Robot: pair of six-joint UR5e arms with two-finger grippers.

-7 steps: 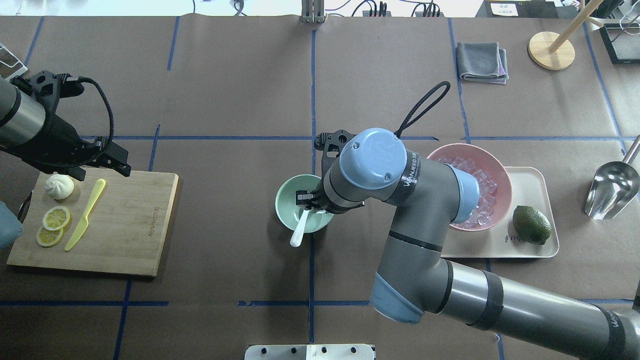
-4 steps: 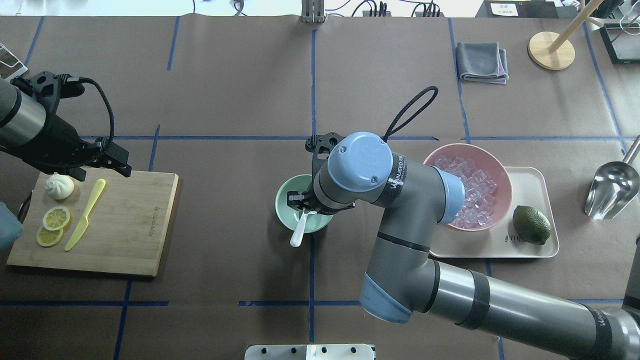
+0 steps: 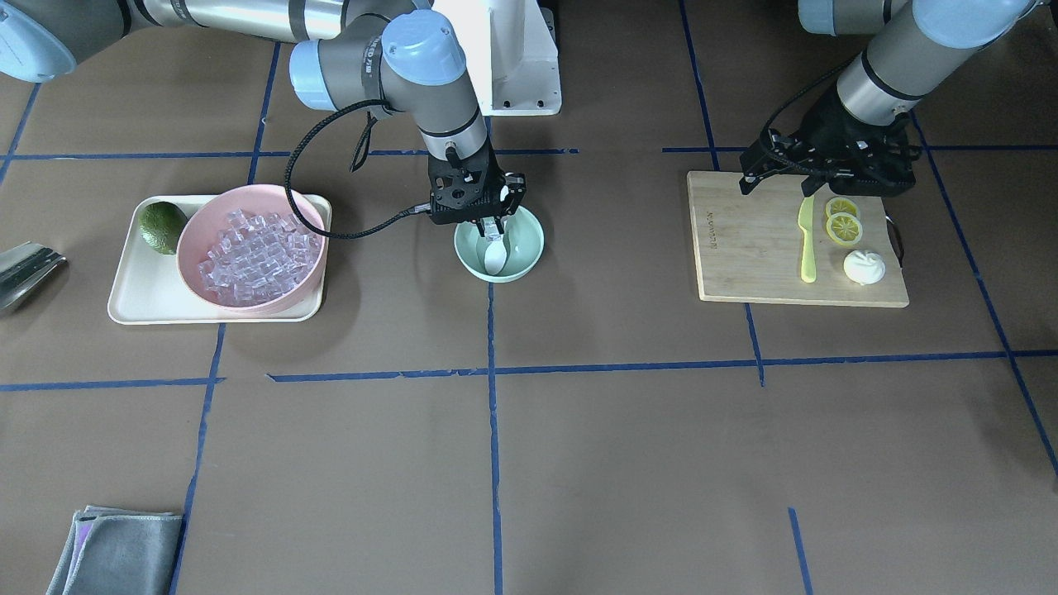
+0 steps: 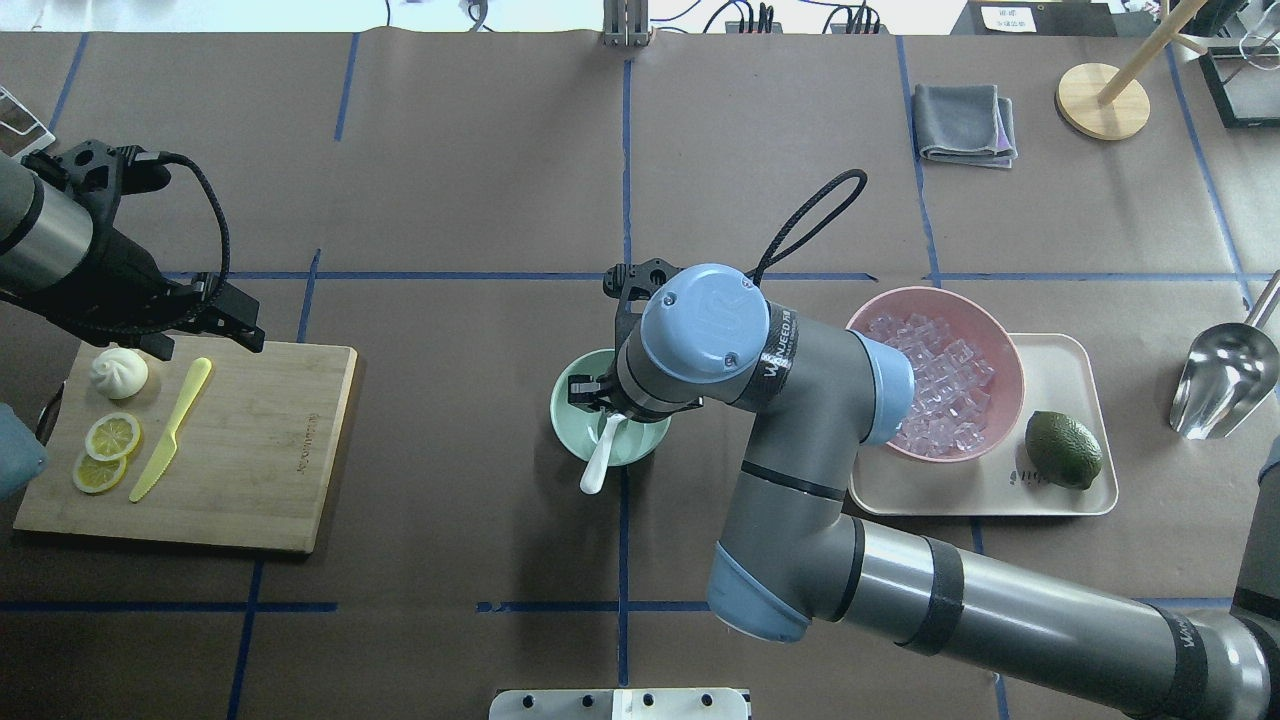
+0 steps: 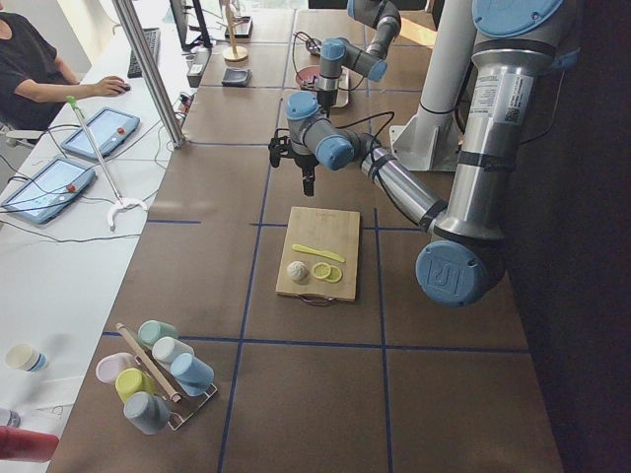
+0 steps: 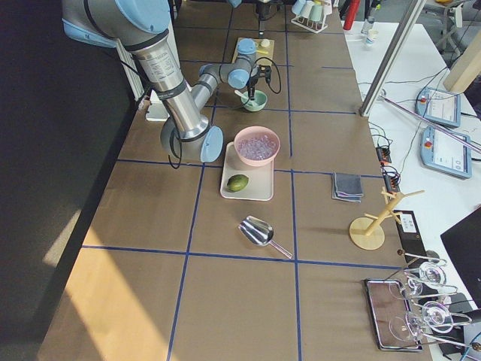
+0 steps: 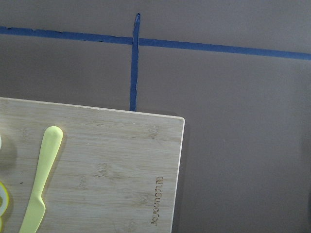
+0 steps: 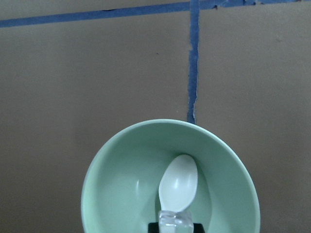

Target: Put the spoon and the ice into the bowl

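Observation:
The mint-green bowl (image 4: 570, 425) stands at the table's middle; it also shows in the front view (image 3: 529, 248) and the right wrist view (image 8: 121, 184). The white spoon (image 4: 598, 462) lies with its scoop (image 8: 178, 183) inside the bowl and its handle over the rim on the robot's side. My right gripper (image 4: 592, 395) hangs over the bowl, shut on one clear ice cube (image 8: 174, 219) just above the scoop. More ice (image 4: 945, 385) fills the pink bowl (image 4: 1017, 385). My left gripper (image 4: 200, 340) is open and empty above the cutting board's far edge.
The pink bowl sits on a cream tray (image 4: 1060, 490) with a green avocado (image 4: 1062, 450). A metal scoop (image 4: 1225, 375) lies at far right. The wooden cutting board (image 4: 260, 450) holds a yellow-green knife (image 4: 170, 430), lemon slices (image 4: 110, 437) and a white bun (image 4: 118, 372). A grey cloth (image 4: 965, 122) lies at the back.
My right arm has moved slightly left, keeping the gripper over the bowl. The spoon, the bowl and the left arm have not moved.

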